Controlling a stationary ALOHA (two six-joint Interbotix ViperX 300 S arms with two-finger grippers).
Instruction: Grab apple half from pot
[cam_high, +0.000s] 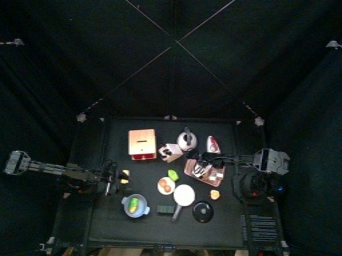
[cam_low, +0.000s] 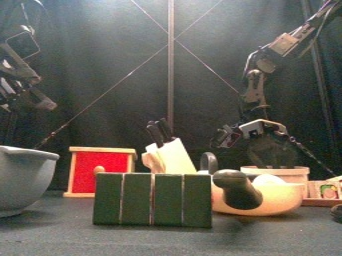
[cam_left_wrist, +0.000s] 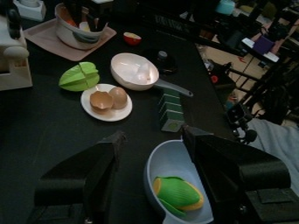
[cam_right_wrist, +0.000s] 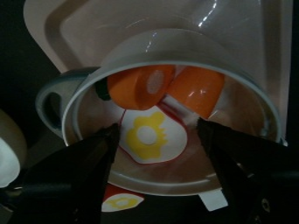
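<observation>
Right gripper (cam_right_wrist: 158, 129) wide open, empty; apple half (cam_right_wrist: 149, 142) dead ahead between jaws, inside cup (cam_right_wrist: 176, 37).

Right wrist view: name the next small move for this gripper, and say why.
Probably lower the right gripper straight down into the pot. Its jaws stand open on either side of the yellow apple half, which lies at the pot's bottom beside two orange pieces. The jaws appear to be above it, not around it.
</observation>
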